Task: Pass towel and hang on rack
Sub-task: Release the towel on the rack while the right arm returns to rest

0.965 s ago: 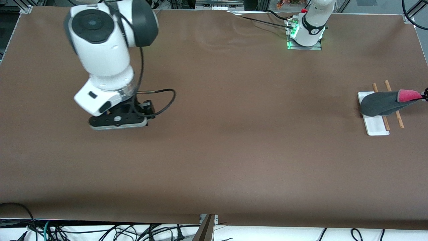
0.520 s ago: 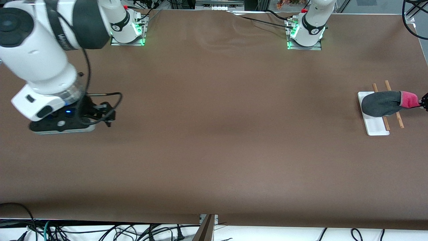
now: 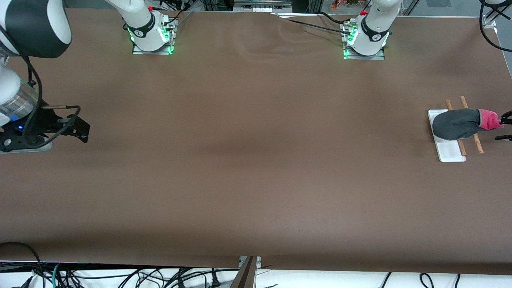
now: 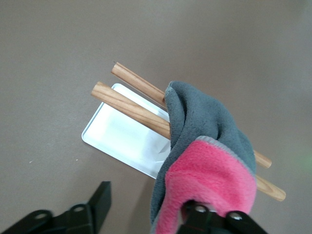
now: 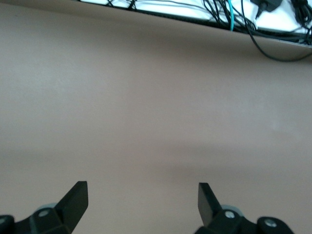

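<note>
The towel (image 3: 456, 123), grey with its pink-red side turned up at one end, lies draped over the two wooden rods of the rack (image 3: 450, 151) at the left arm's end of the table. My left gripper (image 3: 504, 127) is at the towel's pink end with its jaws open. In the left wrist view the towel (image 4: 204, 141) hangs across both rods (image 4: 131, 108) above the white base (image 4: 117, 139), and its pink end rests over one finger of the left gripper (image 4: 148, 202). My right gripper (image 3: 82, 132) is open and empty over bare table at the right arm's end; it also shows in the right wrist view (image 5: 141, 195).
The brown table (image 3: 256, 160) shows nothing else on it. The two arm bases (image 3: 152, 36) stand along the edge farthest from the front camera. Cables (image 5: 243, 19) hang past the table's edge nearest that camera.
My right arm has swung away to its own end of the table. My left gripper has opened and let go of the towel, which has settled onto the rods.
</note>
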